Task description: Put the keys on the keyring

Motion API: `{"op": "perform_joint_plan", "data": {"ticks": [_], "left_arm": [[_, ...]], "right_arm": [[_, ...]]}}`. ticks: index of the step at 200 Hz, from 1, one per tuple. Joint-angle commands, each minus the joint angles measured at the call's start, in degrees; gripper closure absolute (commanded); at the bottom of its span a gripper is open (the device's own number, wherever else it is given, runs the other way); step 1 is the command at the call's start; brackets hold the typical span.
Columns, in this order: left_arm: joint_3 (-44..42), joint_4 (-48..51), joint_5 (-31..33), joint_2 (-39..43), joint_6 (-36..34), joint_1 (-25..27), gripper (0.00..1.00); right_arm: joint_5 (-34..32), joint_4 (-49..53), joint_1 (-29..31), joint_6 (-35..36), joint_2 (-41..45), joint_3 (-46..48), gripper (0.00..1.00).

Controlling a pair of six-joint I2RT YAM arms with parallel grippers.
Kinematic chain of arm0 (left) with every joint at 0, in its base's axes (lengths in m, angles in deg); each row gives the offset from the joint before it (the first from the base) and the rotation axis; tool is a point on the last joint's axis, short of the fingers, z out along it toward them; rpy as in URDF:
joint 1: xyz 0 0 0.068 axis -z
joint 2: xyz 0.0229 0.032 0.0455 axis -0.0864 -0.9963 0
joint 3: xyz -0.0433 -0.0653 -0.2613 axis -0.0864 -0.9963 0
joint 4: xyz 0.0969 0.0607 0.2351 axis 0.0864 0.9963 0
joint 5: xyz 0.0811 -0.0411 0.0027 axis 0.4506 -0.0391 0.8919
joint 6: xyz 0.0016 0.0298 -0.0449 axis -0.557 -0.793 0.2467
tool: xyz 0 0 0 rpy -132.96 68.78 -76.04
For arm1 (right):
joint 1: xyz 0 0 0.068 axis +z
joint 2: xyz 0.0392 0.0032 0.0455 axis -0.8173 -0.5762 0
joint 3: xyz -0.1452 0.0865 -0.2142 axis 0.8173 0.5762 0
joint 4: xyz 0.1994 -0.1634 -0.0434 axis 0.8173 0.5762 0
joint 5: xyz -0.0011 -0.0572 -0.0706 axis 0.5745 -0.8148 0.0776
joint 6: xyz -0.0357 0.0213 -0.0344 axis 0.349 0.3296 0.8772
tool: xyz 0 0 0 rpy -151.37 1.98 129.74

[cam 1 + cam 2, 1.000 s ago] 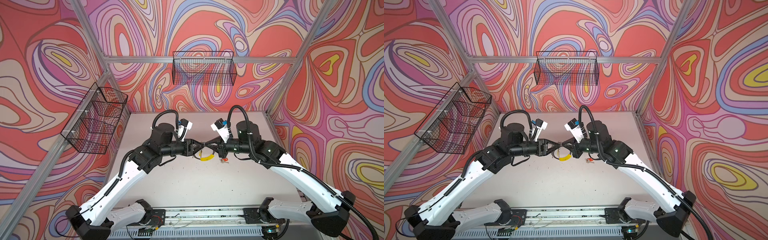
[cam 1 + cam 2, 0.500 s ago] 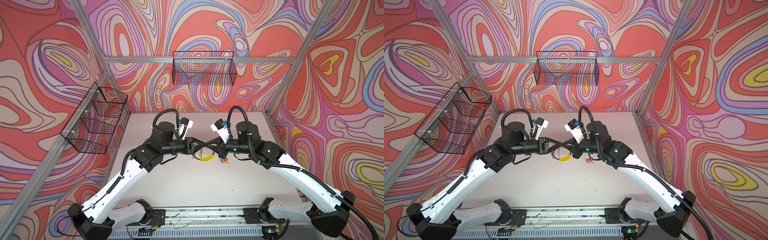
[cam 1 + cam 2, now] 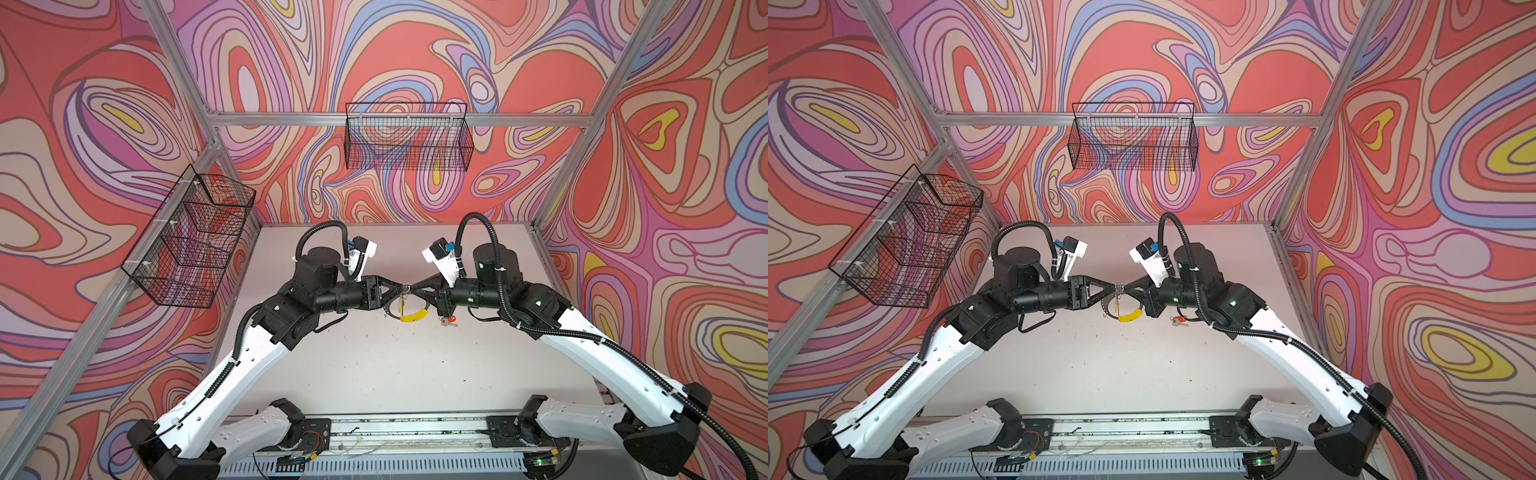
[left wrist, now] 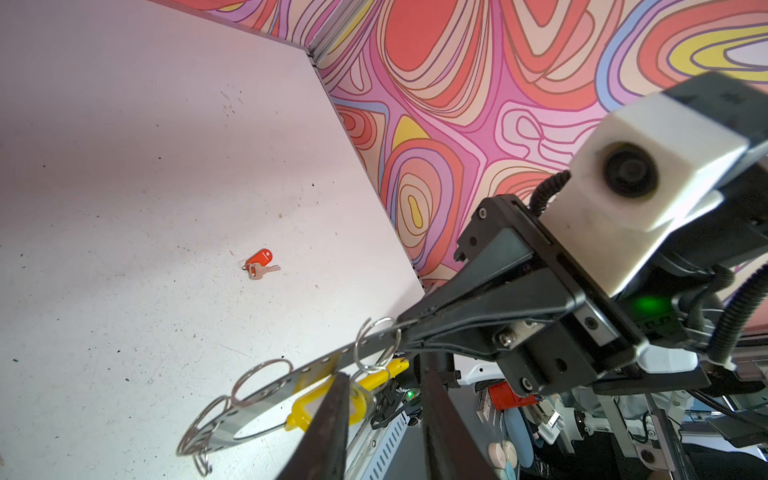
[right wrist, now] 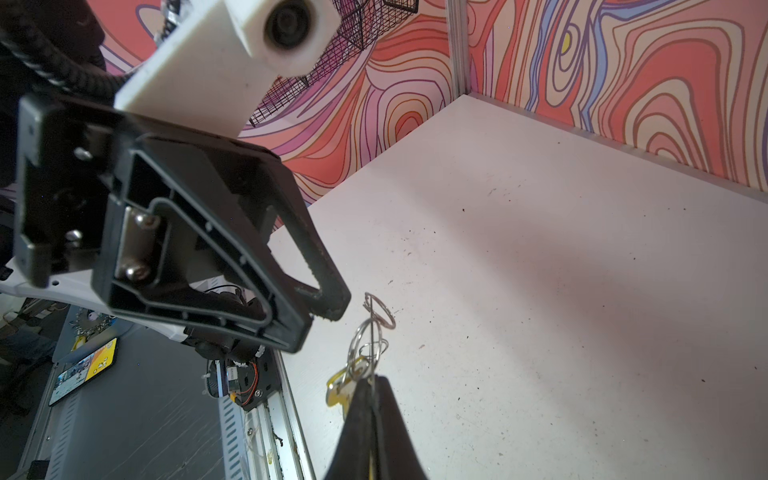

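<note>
1. My right hand is clamped fully closed on the rim of the large flat grey keyring, holding it above the white table.
2. The small silver key with the yellow oval tag appears to hang from a wire split ring on that keyring.
3. My left hand, part-open and gripping nothing I can see, is beside the keyring's held edge.
4. The silver key with the red oval tag lies flat on the table beyond the keyring, on my right arm's side. I judge my free left hand must reach past the keyring for it.

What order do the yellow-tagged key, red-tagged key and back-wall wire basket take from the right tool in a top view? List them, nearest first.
1. Yellow-tagged key: hanging just below the right tool.
2. Red-tagged key: lying on the table, farther right.
3. Back-wall wire basket: high up on the back wall.
</note>
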Motion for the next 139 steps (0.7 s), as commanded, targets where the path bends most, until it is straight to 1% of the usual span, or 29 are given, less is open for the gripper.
{"op": "perform_joint_plan", "data": {"ticks": [1, 77, 139], "left_arm": [[-0.5, -1.3, -0.9, -0.7, 1.2, -0.3, 0.67], [-0.5, -4.9, -3.0, -2.8, 2.7, -0.3, 0.67], [-0.8, -6.8, -4.1, -2.9, 4.0, -0.3, 0.67]], "right_arm": [[0.8, -1.7, 0.4, -0.2, 1.0, 0.5, 1.00], [1.3, -2.1, 0.4, -0.6, 1.5, 1.2, 1.00], [1.6, -3.0, 0.5, -1.0, 1.8, 1.8, 1.00]]}}
